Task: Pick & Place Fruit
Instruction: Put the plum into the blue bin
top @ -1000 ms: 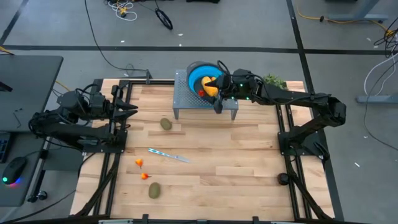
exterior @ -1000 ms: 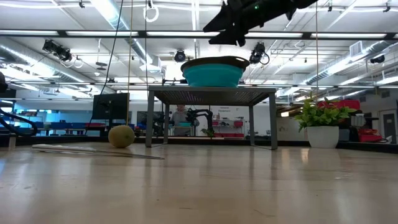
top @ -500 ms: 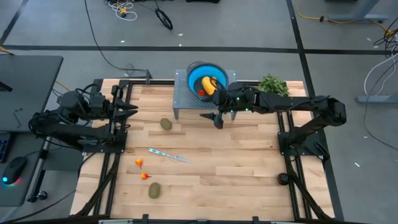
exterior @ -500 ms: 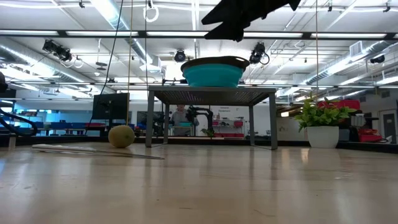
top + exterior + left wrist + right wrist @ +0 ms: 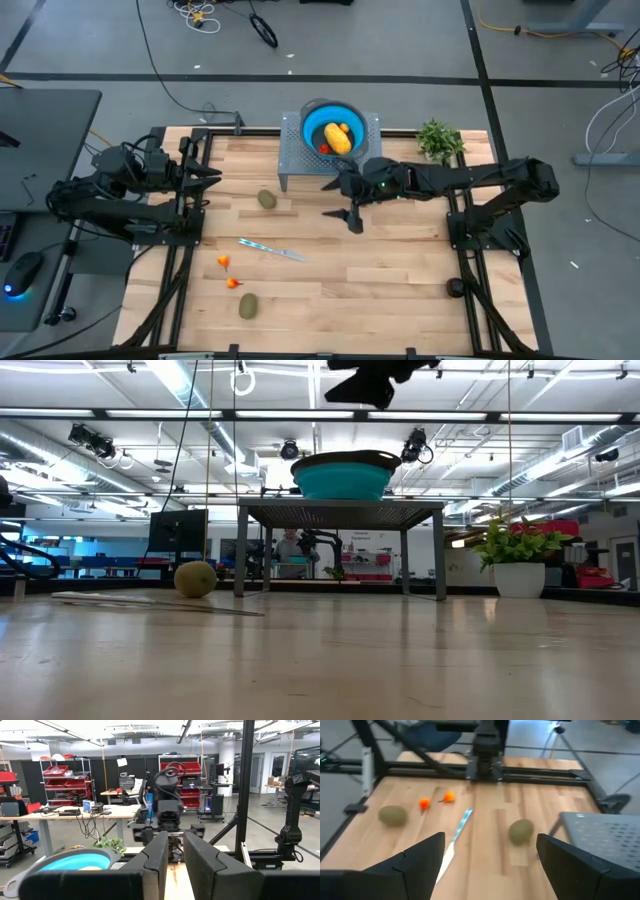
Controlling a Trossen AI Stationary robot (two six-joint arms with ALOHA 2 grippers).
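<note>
Your right tool (image 5: pixel 348 203) hangs over the middle of the wooden desk (image 5: pixel 400 270) in the high view, just below the small perforated metal stand (image 5: pixel 290 160) at the upper centre. Its fingers are spread wide and nothing sits between them; the right wrist view shows the bare gap with the desk beyond.

Your left tool (image 5: pixel 212 174) waits at the left edge of the desk, fingers nearly together with only a thin slit between them, holding nothing you can see.

The blue bowl (image 5: pixel 318 112) rests on the stand. In it lie the elongated yellow-orange fruit (image 5: pixel 338 139) and a small red piece (image 5: pixel 323 149) at its lower left.

One brown-green kiwi (image 5: pixel 267 199) lies on the desk just below and left of the stand; in the low view it shows at centre left. The second kiwi (image 5: pixel 248 305) sits near the lower left of the desk. Two tiny orange-red fruits (image 5: pixel 223 262) lie between them, one above the other and slightly apart.

A slim silvery-blue knife (image 5: pixel 270 249) lies slanted right of those small fruits. A leafy green plant (image 5: pixel 438 138) stands at the upper right, beside the right arm.
</note>
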